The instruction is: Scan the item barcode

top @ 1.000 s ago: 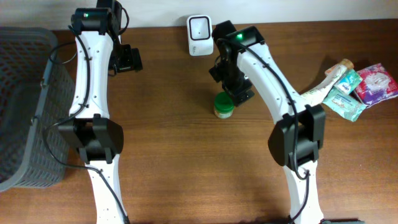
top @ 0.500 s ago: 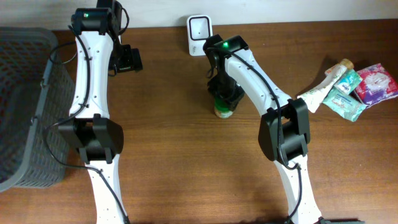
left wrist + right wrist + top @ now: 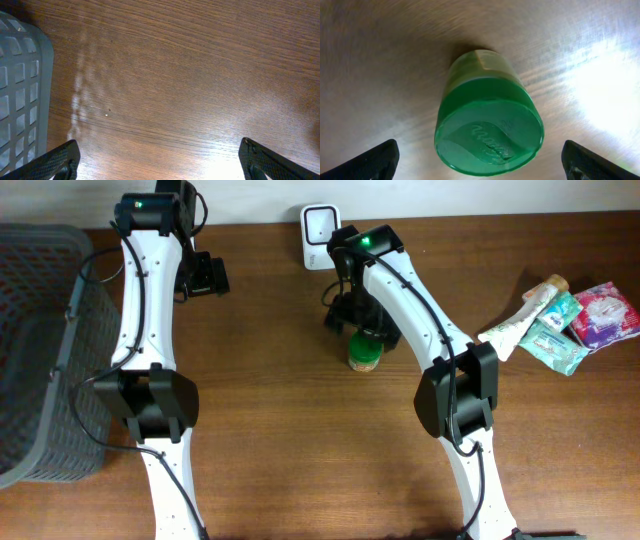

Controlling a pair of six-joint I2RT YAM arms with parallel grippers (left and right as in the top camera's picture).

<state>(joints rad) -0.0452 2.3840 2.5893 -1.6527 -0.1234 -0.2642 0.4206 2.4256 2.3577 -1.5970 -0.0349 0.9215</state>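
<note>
1. My right claw hangs over the middle of the bench, pointing down, with its two fingers spread wide apart.
2. In the right wrist view only the dark tips of those fingers show, one in each lower corner, and neither touches anything; the right claw grips nothing.
3. The jar stands upright on the bench, just below my right claw and on the near side of it in the overhead view.
4. From my right wrist I look down on the jar: it sits between the two fingertips, apart from both, with bare wood all round it.
5. Its lid is green with raised lettering that I cannot read; I cannot see a barcode on it from either view.
6. The scanner, a small white box with a dark window, stands at the far edge of the bench, beyond my right arm and well apart from the jar.
7. My left claw hovers over the far left of the bench, its fingers also wide apart and holding nothing.
8. In the left wrist view the left claw has only wood between its tips, and the grey basket shows at the left edge.
9. The basket stands at the bench's left end.
10. A pile of packets lies at the right end, well apart from the jar.
</note>
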